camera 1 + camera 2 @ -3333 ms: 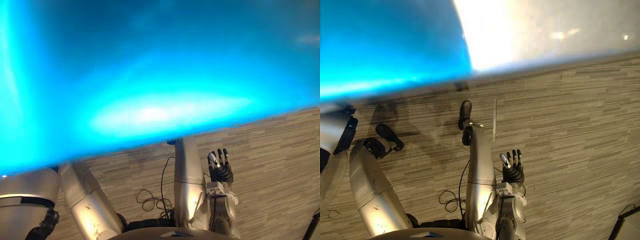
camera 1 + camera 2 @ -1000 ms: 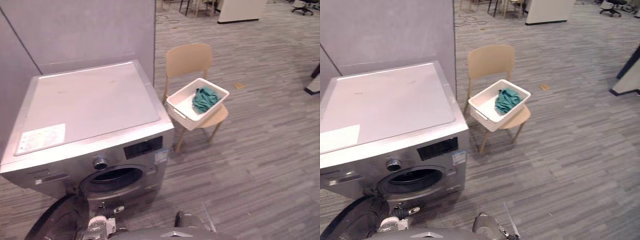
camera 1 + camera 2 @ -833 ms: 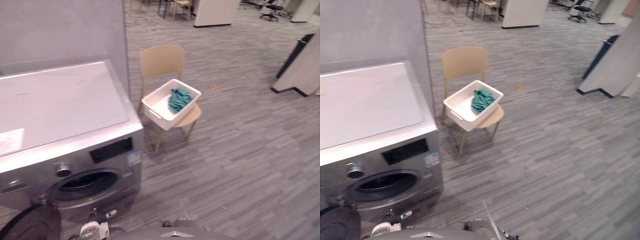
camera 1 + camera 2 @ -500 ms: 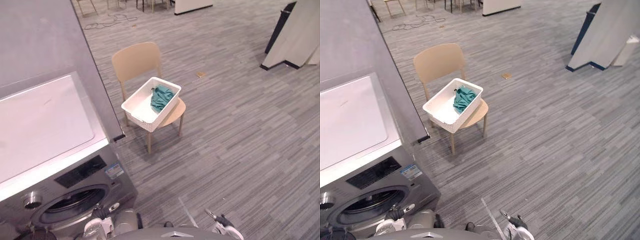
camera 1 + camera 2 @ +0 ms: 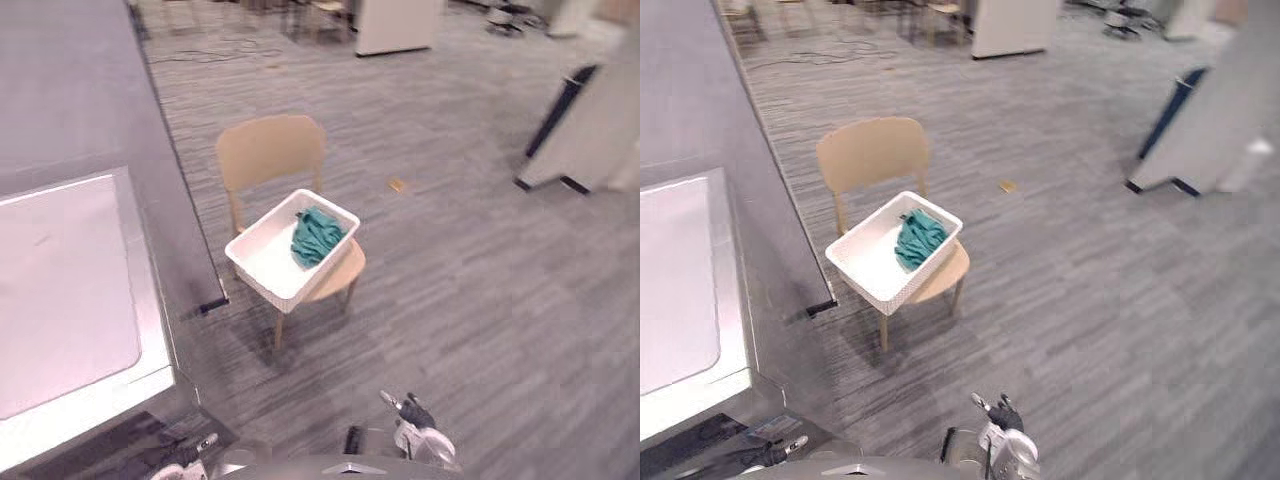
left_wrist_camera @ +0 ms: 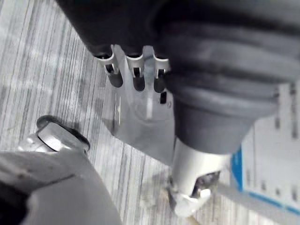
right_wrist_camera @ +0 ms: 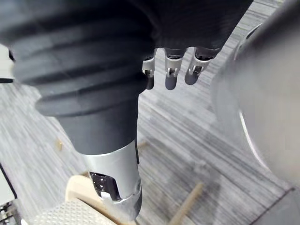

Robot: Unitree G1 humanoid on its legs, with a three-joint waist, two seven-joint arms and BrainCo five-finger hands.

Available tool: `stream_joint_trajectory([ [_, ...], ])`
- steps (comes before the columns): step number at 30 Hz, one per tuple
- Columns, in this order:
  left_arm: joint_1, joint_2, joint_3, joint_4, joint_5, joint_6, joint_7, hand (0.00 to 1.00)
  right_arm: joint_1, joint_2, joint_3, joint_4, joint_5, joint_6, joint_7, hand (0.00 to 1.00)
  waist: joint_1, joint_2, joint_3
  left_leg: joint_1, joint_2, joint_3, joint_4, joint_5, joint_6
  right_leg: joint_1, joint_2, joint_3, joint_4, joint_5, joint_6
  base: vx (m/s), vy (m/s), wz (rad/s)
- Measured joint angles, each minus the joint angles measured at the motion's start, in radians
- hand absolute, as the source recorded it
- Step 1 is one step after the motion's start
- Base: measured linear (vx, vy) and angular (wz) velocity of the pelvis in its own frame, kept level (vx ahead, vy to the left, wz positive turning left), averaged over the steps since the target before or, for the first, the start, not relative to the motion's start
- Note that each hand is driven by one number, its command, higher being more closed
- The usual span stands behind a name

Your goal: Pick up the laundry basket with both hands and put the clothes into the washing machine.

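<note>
1. At the middle of the head views now sits the laundry basket (image 5: 262,283), resting tilted on the seat of the tan chair (image 5: 270,150). The green clothes (image 5: 316,235) are bunched at its far end.
2. A second ago the washing machine (image 5: 60,290) took up the lower left of the picture with its round door opening showing. Now only its flat top lies along the left edge.
3. I read that as my head camera swinging right, not as anything moving. The basket lies on the chair just as it did before.
4. The right hand (image 5: 998,412) is still at the bottom of the head views, low and well apart from the basket. In its wrist view the fingers hang straight and apart, holding nothing.
5. The left hand (image 6: 133,65) shows in its own wrist view over the floor, fingers likewise relaxed and empty.
6. For the task, I judge this as the turn towards the basket, with the pick-up not yet begun.
7. I still have to close the gap to the chair and bring one hand to each side of the basket.
8. The grey partition (image 5: 90,90) stands just beside the chair, so I would watch my left arm's clearance there.
</note>
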State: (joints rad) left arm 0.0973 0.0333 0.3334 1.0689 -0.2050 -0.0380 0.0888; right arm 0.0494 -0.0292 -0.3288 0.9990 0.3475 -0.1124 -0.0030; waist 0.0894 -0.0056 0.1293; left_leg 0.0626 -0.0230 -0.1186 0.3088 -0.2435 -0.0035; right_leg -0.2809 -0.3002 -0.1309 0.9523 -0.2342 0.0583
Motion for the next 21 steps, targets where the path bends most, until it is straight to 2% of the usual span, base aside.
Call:
stream_joint_trajectory([
  [1, -0.004, -0.004, 0.011, 0.001, -0.012, -0.005, 0.033, 0.0, 0.006, -0.004, -0.018, 0.0, 0.001, -0.003, -0.011, 0.0, -0.004, 0.005, -0.004, 0.002, 0.025, -0.019, 0.003, -0.016, -0.028, 0.007, -0.036, 0.053, -0.169, 0.027, -0.038, 0.2, -0.396, 0.42],
  [3, 0.005, 0.031, 0.019, 0.002, -0.022, -0.012, 0.069, 0.0, 0.022, 0.0, -0.041, 0.002, 0.006, 0.003, -0.012, 0.0, -0.004, 0.001, -0.006, 0.012, 0.069, -0.025, 0.004, -0.038, -0.069, 0.044, -0.035, 0.162, -0.411, 0.088, -0.019, 0.15, -0.482, 0.06],
  [4, 0.03, 0.079, 0.015, 0.003, -0.025, -0.021, 0.075, 0.0, 0.032, 0.001, -0.062, 0.024, 0.01, 0.009, -0.018, 0.0, -0.006, -0.005, -0.019, 0.008, 0.121, -0.031, 0.005, -0.067, -0.117, 0.063, -0.023, 0.232, -0.521, 0.149, 0.03, 0.14, -0.565, 0.04],
  [5, 0.041, 0.089, 0.01, 0.001, -0.024, -0.032, 0.066, 0.0, 0.032, 0.001, -0.072, 0.049, 0.01, 0.01, -0.021, 0.0, -0.011, -0.011, -0.029, 0.009, 0.142, -0.039, 0.001, -0.075, -0.137, 0.067, -0.023, 0.225, -0.53, 0.162, 0.1, 0.19, -0.782, 0.14],
  [6, 0.052, 0.089, 0.011, 0.0, -0.008, -0.043, 0.048, 0.0, 0.046, 0.004, -0.083, 0.088, 0.016, 0.021, -0.024, 0.0, -0.017, -0.026, -0.057, 0.021, 0.186, -0.048, -0.02, -0.086, -0.177, 0.085, -0.018, 0.17, -0.548, 0.187, 0.173, 0.24, -0.751, 0.04],
  [7, 0.062, 0.071, 0.018, 0.006, -0.006, -0.046, 0.035, 0.0, 0.052, 0.004, -0.084, 0.102, 0.021, 0.028, -0.024, 0.0, -0.012, -0.033, -0.082, 0.046, 0.226, -0.047, -0.027, -0.086, -0.182, 0.102, 0.01, 0.126, -0.56, 0.085, 0.219, 0.25, -0.735, 0.06],
  [8, 0.062, 0.009, 0.022, 0.017, -0.007, -0.042, 0.019, 0.0, 0.039, -0.036, -0.083, 0.117, 0.02, 0.028, -0.023, 0.0, -0.029, 0.012, -0.088, -0.011, 0.289, -0.076, 0.061, -0.044, -0.137, 0.112, 0.084, 0.088, -0.535, 0.062, 0.169, 0.21, -0.708, 0.03],
  [9, 0.061, -0.021, 0.045, 0.013, -0.014, -0.045, 0.005, 0.0, 0.041, -0.047, -0.083, 0.119, 0.02, 0.028, -0.024, 0.0, -0.033, 0.02, -0.096, -0.043, 0.298, -0.083, 0.121, -0.003, -0.096, 0.117, 0.1, 0.075, -0.528, 0.053, 0.152, 0.18, -0.649, 0.3],
  [10, 0.054, -0.032, 0.094, 0.003, -0.031, -0.047, -0.002, 0.0, 0.059, -0.055, -0.076, 0.119, 0.021, 0.028, -0.024, 0.0, -0.039, 0.027, -0.09, -0.122, 0.317, -0.086, 0.276, 0.11, 0.006, 0.161, 0.125, 0.033, -0.539, 0.038, 0.116, 0.22, -0.819, 0.52],
  [11, 0.049, -0.04, 0.102, 0.003, -0.058, -0.046, -0.009, 0.0, 0.08, -0.057, -0.074, 0.126, 0.021, 0.029, -0.024, 0.0, -0.036, 0.037, -0.078, -0.218, 0.348, -0.063, 0.461, 0.221, 0.067, 0.232, 0.16, -0.011, -0.572, 0.028, 0.067, 0.16, -0.538, 0.47],
  [12, 0.051, -0.042, 0.099, 0.004, -0.061, -0.046, -0.009, 0.0, 0.081, -0.058, -0.072, 0.131, 0.021, 0.029, -0.024, 0.0, -0.033, 0.038, -0.078, -0.234, 0.348, -0.053, 0.5, 0.214, 0.065, 0.241, 0.164, -0.016, -0.578, 0.026, 0.061, 0.1, -0.434, 0.32],
  [13, 0.059, -0.041, 0.095, 0.003, -0.078, -0.047, -0.014, 0.0, 0.081, -0.063, -0.056, 0.155, 0.022, 0.029, -0.025, 0.0, -0.019, 0.033, -0.076, -0.294, 0.347, 0.02, 0.623, 0.183, 0.061, 0.289, 0.177, -0.025, -0.617, 0.03, 0.036, 0.07, -0.284, 0.05],
  [14, 0.064, -0.037, 0.087, 0.004, -0.077, -0.046, -0.016, 0.0, 0.081, -0.065, -0.045, 0.159, 0.025, 0.029, -0.027, 0.0, -0.011, 0.033, -0.076, -0.33, 0.343, 0.112, 0.677, 0.154, 0.046, 0.331, 0.192, -0.036, -0.669, 0.043, 0.022, 0.1, -0.342, 0.07],
  [15, 0.07, -0.038, 0.088, 0.006, -0.076, -0.047, -0.017, 0.0, 0.076, -0.064, -0.045, 0.159, 0.036, 0.028, -0.027, 0.0, -0.011, 0.035, -0.074, -0.343, 0.336, 0.15, 0.684, 0.141, 0.035, 0.348, 0.199, -0.042, -0.689, 0.047, 0.019, 0.1, -0.276, 0.11],
  [16, 0.088, -0.045, 0.091, 0.014, -0.075, -0.046, -0.018, 0.0, 0.063, -0.064, -0.047, 0.159, 0.042, 0.029, -0.028, 0.0, -0.008, 0.037, -0.071, -0.37, 0.298, 0.193, 0.656, 0.118, 0.015, 0.361, 0.211, -0.048, -0.714, 0.048, 0.015, 0.08, -0.188, 0.13],
  [17, 0.093, -0.054, 0.101, 0.013, -0.076, -0.046, -0.022, 0.0, 0.049, -0.062, -0.046, 0.155, 0.044, 0.029, -0.028, 0.0, -0.007, 0.044, -0.067, -0.382, 0.263, 0.214, 0.603, 0.103, 0.005, 0.367, 0.225, -0.054, -0.734, 0.047, 0.01, 0.09, -0.145, 0.16],
  [18, 0.096, -0.054, 0.101, 0.022, -0.075, -0.042, -0.029, 0.0, 0.028, -0.062, -0.051, 0.156, 0.045, 0.029, -0.027, 0.0, -0.006, 0.051, -0.059, -0.375, 0.204, 0.228, 0.462, 0.094, -0.011, 0.373, 0.236, -0.07, -0.759, 0.054, -0.007, 0.09, -0.063, 0.17],
  [19, 0.1, -0.053, 0.101, 0.027, -0.072, -0.038, -0.031, 0.0, 0.019, -0.06, -0.06, 0.156, 0.045, 0.029, -0.027, 0.0, -0.006, 0.051, -0.056, -0.359, 0.175, 0.243, 0.358, 0.1, -0.015, 0.374, 0.238, -0.079, -0.768, 0.055, -0.007, 0.12, -0.013, 0.32],
  [20, 0.103, -0.052, 0.101, 0.045, -0.061, -0.032, -0.032, 0.0, 0.007, -0.06, -0.073, 0.156, 0.047, 0.029, -0.026, 0.0, -0.006, 0.062, -0.049, -0.31, 0.143, 0.319, 0.134, 0.152, -0.018, 0.388, 0.25, -0.102, -0.787, 0.055, -0.007, 0.17, 0.015, 0.46],
  [21, 0.097, -0.047, 0.131, 0.052, -0.043, -0.018, -0.032, 0.0, -0.005, -0.045, -0.076, 0.155, 0.05, 0.029, -0.027, 0.0, 0.0, 0.045, -0.03, -0.268, 0.135, 0.416, 0.03, 0.185, 0.041, 0.411, 0.239, -0.116, -0.81, 0.054, -0.006, 0.18, 0.014, 0.58],
])
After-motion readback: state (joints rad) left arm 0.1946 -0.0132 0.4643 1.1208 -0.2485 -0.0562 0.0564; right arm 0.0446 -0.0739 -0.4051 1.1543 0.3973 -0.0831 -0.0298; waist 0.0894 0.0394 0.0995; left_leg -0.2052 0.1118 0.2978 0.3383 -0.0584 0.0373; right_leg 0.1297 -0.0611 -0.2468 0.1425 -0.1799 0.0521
